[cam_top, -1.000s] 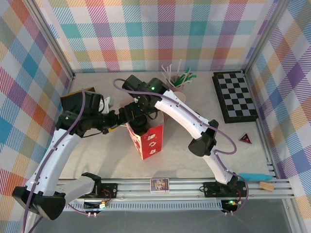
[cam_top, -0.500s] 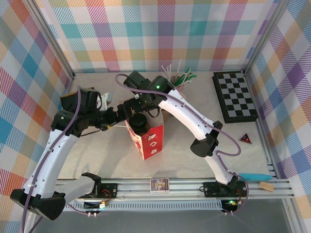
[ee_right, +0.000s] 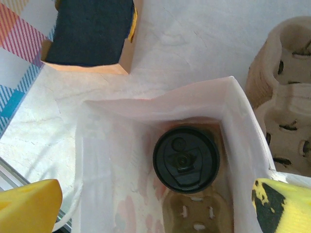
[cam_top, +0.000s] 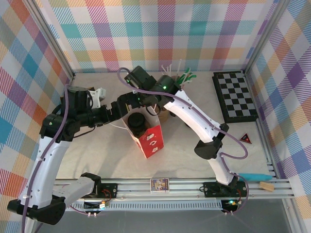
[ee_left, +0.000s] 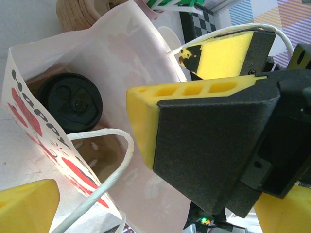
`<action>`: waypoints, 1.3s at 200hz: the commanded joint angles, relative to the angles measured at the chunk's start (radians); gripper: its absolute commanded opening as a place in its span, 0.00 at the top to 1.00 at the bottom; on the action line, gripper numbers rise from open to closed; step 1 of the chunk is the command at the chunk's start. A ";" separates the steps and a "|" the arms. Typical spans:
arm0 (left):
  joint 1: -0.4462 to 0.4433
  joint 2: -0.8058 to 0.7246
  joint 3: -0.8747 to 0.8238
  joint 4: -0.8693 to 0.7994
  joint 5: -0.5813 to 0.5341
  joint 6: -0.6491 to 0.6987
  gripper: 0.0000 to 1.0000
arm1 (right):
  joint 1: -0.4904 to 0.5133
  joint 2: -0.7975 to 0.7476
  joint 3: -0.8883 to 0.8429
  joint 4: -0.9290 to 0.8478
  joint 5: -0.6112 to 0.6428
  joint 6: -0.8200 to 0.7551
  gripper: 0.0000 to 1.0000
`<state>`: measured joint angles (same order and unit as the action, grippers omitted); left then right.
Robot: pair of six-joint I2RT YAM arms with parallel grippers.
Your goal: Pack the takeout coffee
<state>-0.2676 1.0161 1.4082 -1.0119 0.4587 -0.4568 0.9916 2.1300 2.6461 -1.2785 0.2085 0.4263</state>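
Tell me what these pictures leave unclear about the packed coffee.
- takeout coffee: right wrist view, cup body hidden under its own lid and the paper bag walls.
- brown shape beside it: dim, cut off by the lower edge.
- bag print: left wrist view, folded away and cropped.
- card on the rail: top view, too small to read.

Pastel plaid walls [cam_top: 160,34], pale marbled tabletop [cam_top: 97,155], aluminium rail [cam_top: 184,187]
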 commanded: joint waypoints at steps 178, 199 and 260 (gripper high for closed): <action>0.050 -0.067 -0.038 -0.037 -0.267 -0.069 0.00 | -0.155 -0.130 -0.084 0.635 -0.533 0.285 0.00; 0.051 -0.073 -0.043 0.007 -0.335 -0.109 0.00 | -0.184 -0.077 0.095 0.612 -0.541 0.260 0.01; 0.130 -0.034 -0.018 0.122 -0.451 -0.198 0.00 | -0.422 -0.247 -0.052 0.425 -0.304 0.059 0.05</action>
<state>-0.1833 0.9810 1.3788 -0.9321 0.0746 -0.6182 0.6342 1.9343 2.6545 -0.7341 -0.2207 0.6117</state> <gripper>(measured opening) 0.997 0.978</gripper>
